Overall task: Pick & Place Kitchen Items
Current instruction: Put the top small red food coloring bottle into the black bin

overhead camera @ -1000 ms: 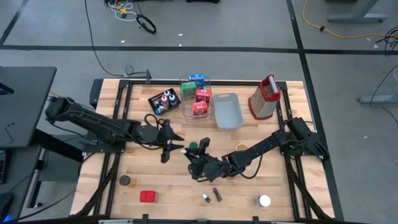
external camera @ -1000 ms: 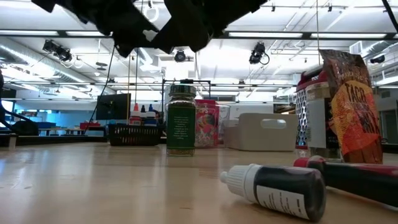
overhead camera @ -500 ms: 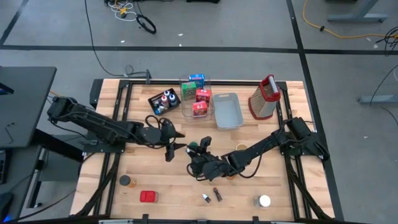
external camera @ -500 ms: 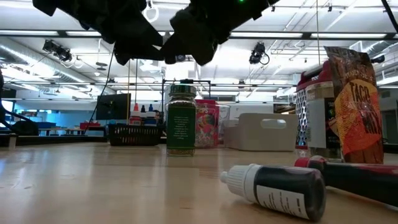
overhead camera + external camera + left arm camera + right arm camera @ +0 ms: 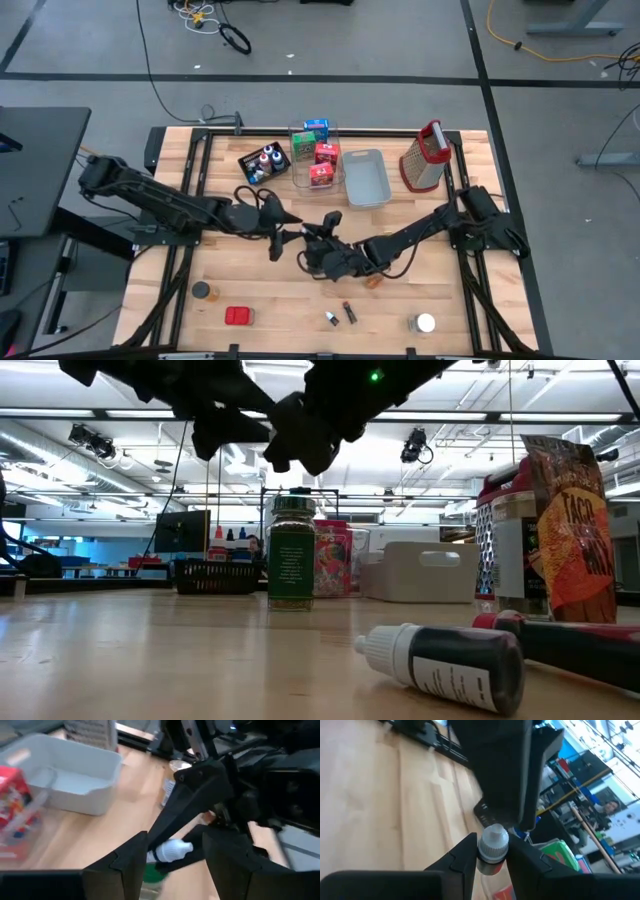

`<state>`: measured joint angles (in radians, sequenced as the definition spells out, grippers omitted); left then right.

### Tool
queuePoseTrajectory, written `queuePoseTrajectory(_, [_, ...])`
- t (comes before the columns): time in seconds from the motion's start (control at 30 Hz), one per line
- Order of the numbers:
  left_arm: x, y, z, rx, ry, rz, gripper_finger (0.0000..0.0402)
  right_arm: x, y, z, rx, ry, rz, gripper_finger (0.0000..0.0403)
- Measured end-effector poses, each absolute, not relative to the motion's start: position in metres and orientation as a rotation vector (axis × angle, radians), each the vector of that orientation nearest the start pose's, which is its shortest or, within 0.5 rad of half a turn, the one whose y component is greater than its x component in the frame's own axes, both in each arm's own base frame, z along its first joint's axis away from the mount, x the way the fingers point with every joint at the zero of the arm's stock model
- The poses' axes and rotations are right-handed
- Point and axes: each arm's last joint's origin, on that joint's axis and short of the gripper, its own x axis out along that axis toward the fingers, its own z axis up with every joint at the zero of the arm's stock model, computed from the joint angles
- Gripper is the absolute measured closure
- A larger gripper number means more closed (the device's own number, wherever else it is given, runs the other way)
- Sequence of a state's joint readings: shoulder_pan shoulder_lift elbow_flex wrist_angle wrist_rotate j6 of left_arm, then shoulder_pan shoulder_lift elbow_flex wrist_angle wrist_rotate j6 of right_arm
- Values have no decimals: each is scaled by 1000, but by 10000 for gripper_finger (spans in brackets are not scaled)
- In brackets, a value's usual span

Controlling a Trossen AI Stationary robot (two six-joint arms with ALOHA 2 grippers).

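Both arms meet mid-surface, raised above it.

- The right claw (image 5: 492, 852) is clamped narrow on a small white-capped bottle (image 5: 493, 845), with a finger on either side just below the cap.
- The left claw (image 5: 175, 856) is nose to nose with it. Its 2 fingers (image 5: 131, 862) stand wide apart, and the bottle cap (image 5: 174, 849) sits in the gap between them, touching neither as far as I can tell.
- In the high view the left claw (image 5: 284, 239) and right claw (image 5: 318, 250) are just beside each other; the bottle itself is too small to make out there.

Key relation: the bottle lies straight ahead of the left claw and already inside its span, so this reads as a handover. The long axis looks roughly level and seems to run across the left gap rather than along it, but I can't be sure. If so, the left fingers would close on cap and base ends, which risks a slip. The left arm is nearer the black tray (image 5: 262, 160) and clear bin (image 5: 314, 160), likely drop spots.

Items on the surface:
- a green-label jar (image 5: 291, 565) upright below the claws
- a red box (image 5: 238, 316)
- a dark can (image 5: 203, 290)
- 2 small bottles (image 5: 341, 315)
- a white-lid jar (image 5: 425, 323)
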<state>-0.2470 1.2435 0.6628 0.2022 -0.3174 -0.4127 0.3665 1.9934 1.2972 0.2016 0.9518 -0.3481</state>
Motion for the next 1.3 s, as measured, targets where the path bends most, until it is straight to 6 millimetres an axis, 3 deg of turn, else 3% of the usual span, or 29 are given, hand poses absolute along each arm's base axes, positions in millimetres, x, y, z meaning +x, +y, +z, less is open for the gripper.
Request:
queuePoseTrajectory(0.3, [259,-47,228,-232,350,247,173,413,116,192,-624,516,-538,296])
queuePoseTrajectory(1.0, [260,-36,215,-293,440,322,168,412,117,190,-636,533,-525,295])
queuePoseTrajectory(1.13, [261,-36,216,-264,443,288,181,413,117,190,-633,531,-517,295])
queuePoseTrajectory(1.3, [262,-39,217,-279,450,212,224,413,118,190,-628,527,-505,295])
